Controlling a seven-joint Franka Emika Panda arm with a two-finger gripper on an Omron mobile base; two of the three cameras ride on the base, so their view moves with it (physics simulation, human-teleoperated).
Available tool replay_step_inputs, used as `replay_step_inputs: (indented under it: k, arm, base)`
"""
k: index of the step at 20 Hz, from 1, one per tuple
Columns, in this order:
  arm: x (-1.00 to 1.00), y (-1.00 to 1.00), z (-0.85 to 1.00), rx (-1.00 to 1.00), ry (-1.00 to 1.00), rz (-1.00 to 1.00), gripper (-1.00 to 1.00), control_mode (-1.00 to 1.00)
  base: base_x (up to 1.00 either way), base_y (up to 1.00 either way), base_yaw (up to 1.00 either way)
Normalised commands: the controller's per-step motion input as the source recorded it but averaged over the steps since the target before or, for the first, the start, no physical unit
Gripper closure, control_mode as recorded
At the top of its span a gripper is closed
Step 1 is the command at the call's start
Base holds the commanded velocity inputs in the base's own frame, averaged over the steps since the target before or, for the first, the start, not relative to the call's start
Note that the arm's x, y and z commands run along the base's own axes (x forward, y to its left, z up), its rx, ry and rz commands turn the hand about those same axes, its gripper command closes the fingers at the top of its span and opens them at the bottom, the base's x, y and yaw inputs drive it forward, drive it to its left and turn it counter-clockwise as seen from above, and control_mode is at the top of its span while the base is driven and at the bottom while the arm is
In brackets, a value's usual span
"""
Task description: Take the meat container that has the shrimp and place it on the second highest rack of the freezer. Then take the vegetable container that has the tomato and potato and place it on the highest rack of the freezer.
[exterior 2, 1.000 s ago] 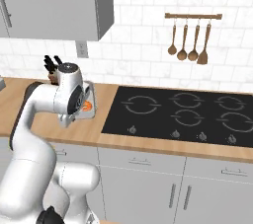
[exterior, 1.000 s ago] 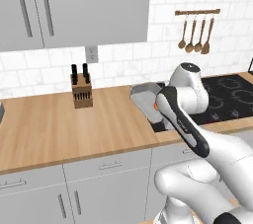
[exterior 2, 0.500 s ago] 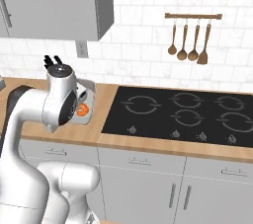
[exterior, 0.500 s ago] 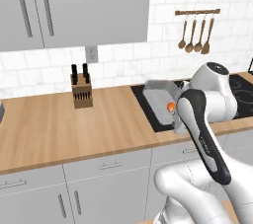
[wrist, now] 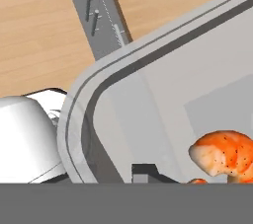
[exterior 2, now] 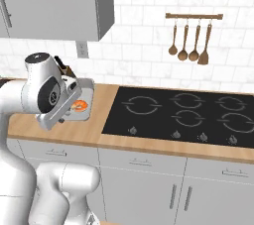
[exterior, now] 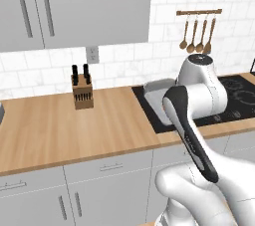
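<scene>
Wooden countertop (exterior: 60,125) is running along the white tiled wall, sitting above grey cabinet drawers. A knife block (exterior: 82,92) is standing upright on it near the wall. A black cooktop (exterior 2: 183,116) is lying flush in the counter. The meat container (exterior 2: 82,101) is held in the gripper just beside the cooktop, with the shrimp (exterior 2: 80,105) lying inside it.

Knife block (exterior: 82,92), hanging wooden utensils (exterior 2: 188,40)
</scene>
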Motion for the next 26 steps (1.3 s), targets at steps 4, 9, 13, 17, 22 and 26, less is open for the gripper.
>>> replay_step_inputs:
  k: [4, 9, 13, 17, 22, 26]
  arm:
    - [0.0, -0.09, 0.0, -0.08, 0.0, 0.0, 1.0, -1.0]
    - [0.0, 0.0, 0.0, 0.0, 0.0, 0.0, 1.0, 1.0]
    - [0.0, 0.0, 0.0, 0.0, 0.0, 0.0, 1.0, 1.0]
    - [0.0, 0.0, 0.0, 0.0, 0.0, 0.0, 1.0, 1.0]
    - [0.0, 0.0, 0.0, 0.0, 0.0, 0.0, 1.0, 1.0]
    - [0.0, 0.0, 0.0, 0.0, 0.0, 0.0, 1.0, 1.0]
  base:
    - [0.0, 0.0, 0.0]
    - [-0.62, 0.0, 0.02]
    - [-1.0, 0.09, 0.05]
    - [-0.54, 0.81, 0.06]
    - [-0.02, 1.0, 0.09]
    - [0.0, 1.0, 0.11]
